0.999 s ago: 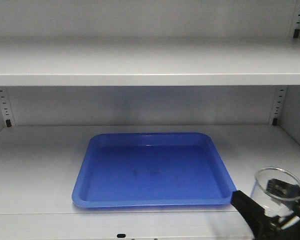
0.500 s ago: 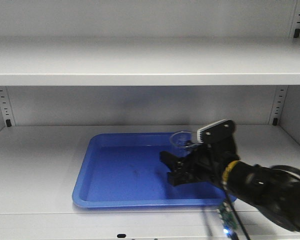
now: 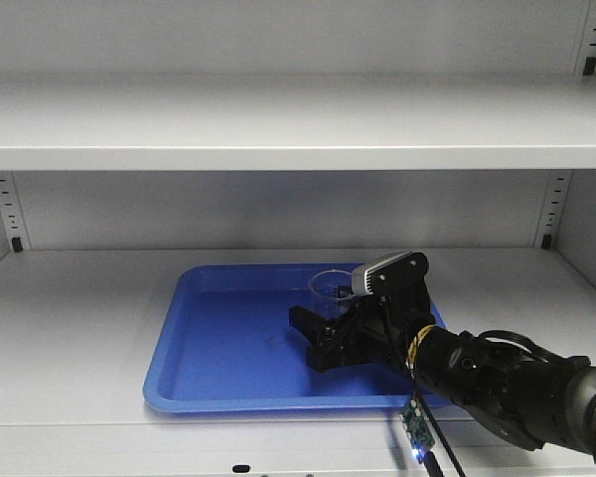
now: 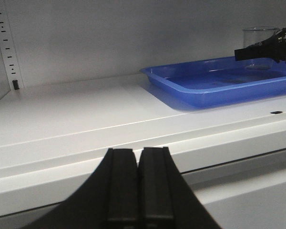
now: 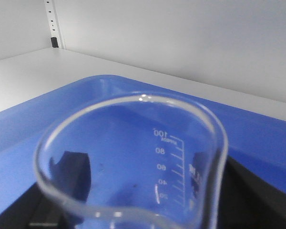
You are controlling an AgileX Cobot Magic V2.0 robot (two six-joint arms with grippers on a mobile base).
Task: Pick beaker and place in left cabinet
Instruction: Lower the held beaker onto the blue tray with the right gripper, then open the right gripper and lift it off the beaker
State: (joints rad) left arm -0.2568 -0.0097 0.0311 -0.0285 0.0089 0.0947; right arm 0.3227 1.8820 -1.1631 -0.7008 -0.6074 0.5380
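1. White shelves fill your front view: the cabinet has one shelf board across the top, and a lower shelf carries a blue tray at about 6 o'clock of the frame.
2. Your right gripper reaches in from 4 o'clock and sits over the right half of the tray, with the wrist camera housing above it.
3. The beaker stands upright between the right gripper's black fingers, inside the tray's bounds; you cannot tell from the front whether its base touches the tray floor.
4. Your right wrist view looks straight down into the beaker's rim, its white marks reading up to 100, with dark finger parts on either side, so the jaws are pinching the glass.
5. Compared with half a second ago, the right arm has slid a little toward 9 o'clock and lower over the tray; a second ago it was at the 5 o'clock corner, outside the tray.
6. Your left gripper hangs in front of the shelf's front edge, jaws pressed together, holding nothing.
7. From the left wrist view, the tray and beaker lie at 2 o'clock.
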